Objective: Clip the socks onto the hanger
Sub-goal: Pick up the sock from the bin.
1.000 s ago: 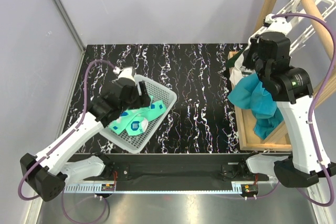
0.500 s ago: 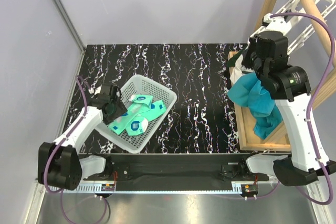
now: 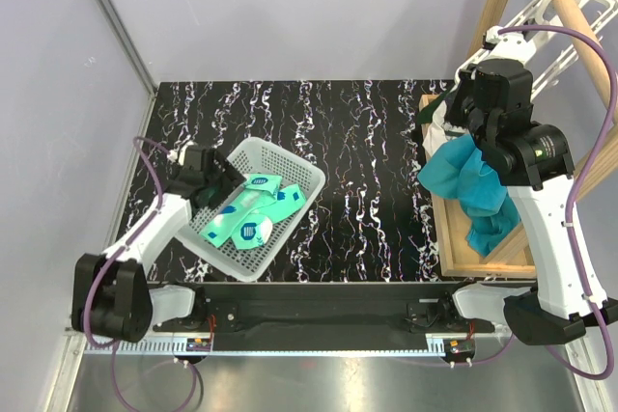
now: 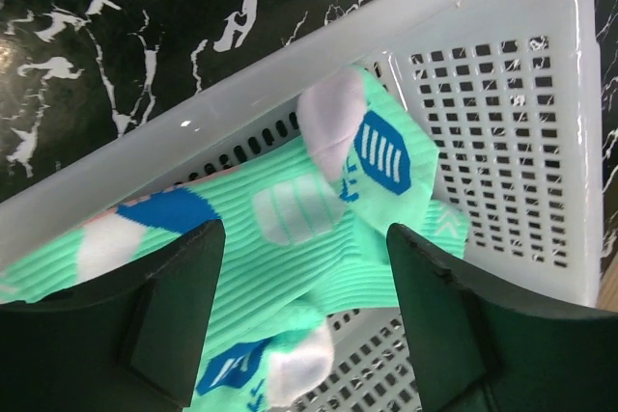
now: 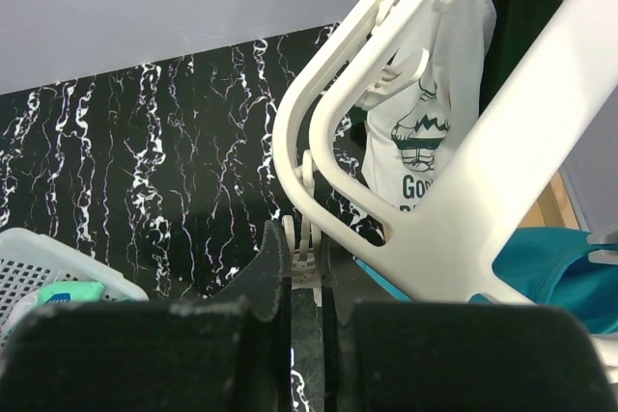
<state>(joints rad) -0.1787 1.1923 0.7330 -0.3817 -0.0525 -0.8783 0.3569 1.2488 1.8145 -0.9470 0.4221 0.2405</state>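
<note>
Socks (image 4: 290, 229), 8 o'clock: soft, light, limp; pinch a bunched fold. Your left fingers (image 4: 174, 320) gape empty; right fingers (image 5: 263, 272) squeeze a hanger clip (image 5: 305, 256).

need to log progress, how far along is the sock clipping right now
Done: nothing clipped yet that I can see; the socks lie in the basket. In hand: the right gripper is shut on a clip of the hanger, and the left gripper hangs open over the socks. Left: grasp a sock, carry it across, clip it, repeat for the others.
</note>
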